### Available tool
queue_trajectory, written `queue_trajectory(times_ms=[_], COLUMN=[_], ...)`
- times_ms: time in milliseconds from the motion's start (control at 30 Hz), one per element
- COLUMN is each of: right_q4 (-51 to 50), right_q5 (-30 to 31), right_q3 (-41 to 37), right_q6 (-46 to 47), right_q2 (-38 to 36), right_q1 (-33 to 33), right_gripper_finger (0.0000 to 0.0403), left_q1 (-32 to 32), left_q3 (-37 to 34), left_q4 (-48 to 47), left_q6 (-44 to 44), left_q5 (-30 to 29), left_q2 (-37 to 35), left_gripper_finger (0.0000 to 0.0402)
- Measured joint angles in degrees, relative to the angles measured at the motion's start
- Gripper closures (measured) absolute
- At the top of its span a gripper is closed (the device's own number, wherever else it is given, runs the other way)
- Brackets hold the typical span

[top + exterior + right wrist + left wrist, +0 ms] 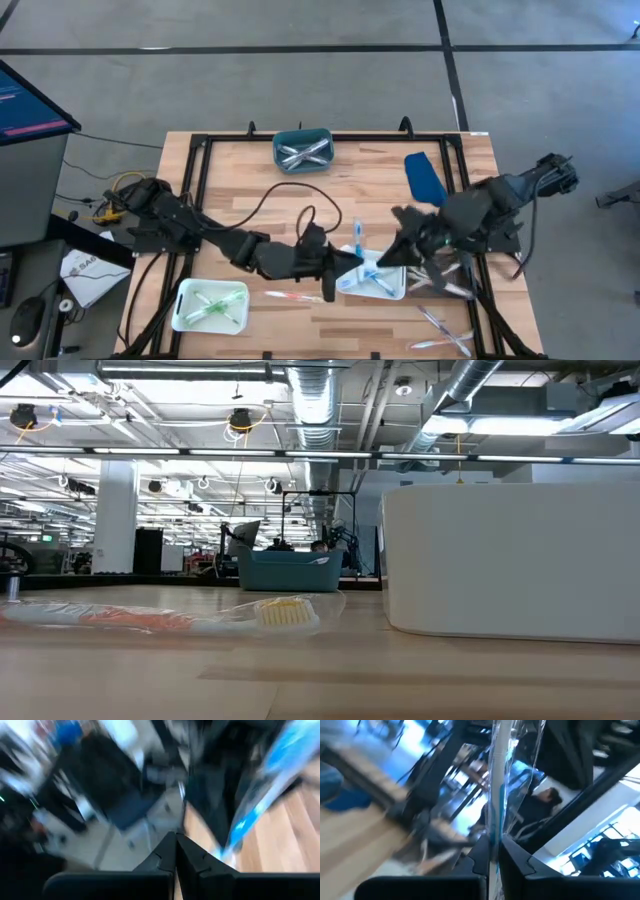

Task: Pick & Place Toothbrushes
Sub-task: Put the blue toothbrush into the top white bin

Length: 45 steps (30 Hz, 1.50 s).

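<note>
Reaching in from the left side of the table, the left gripper [345, 262] hangs over the far left part of the white tray [392, 290] in the middle. Its two dark fingers [479, 857] are pressed tight on a blue toothbrush [496, 785] in a clear wrapper, and the brush sticks straight out past the fingertips. From above, that same brush [358, 242] points away from the gripper toward the far side of the table. The right gripper [405, 245] comes in from the right and sits just past the other side of the white tray, very near the left one. Its fingers [162, 855] are pressed together with nothing between them, and a blue wrapped toothbrush [265, 790] shows close beside them (too blurry to tell if they touch). More blue brushes [372, 275] lie inside the white tray. A pink toothbrush [295, 296] lies on the wood just left of that tray, and it shows up close in the low view [160, 618]. Green brushes [212, 305] lie in a pale green tray [180, 300] at the near left. Clear brushes [303, 152] lie in the teal tray [302, 165] at the far edge. A few loose brushes [440, 325] lie on the table [230, 180] at the near right.
</note>
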Motion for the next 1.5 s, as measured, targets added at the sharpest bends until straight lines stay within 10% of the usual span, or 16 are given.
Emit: queue_trajectory(times_ms=[367,933,1500], right_q4=[17.27,25.05,24.13], right_q5=[0.20,3.08,3.08], right_q3=[0.02,0.00,0.00], right_q6=[7.42,5.80,5.91], right_q2=[-5.21,4.86,6.44], right_q1=[-8.30,-11.85,-10.96], right_gripper_finger=[0.0389,0.0163,0.0169], left_q1=[2.01,2.69,3.87], left_q3=[0.02,0.07,0.02], left_q4=[4.01,-9.81,-11.09], left_q6=[11.75,6.75,5.46], left_q5=[3.92,7.26,6.65], left_q2=[-8.59,-14.76,-14.20], left_gripper_finger=[0.0392,0.0392,0.0392])
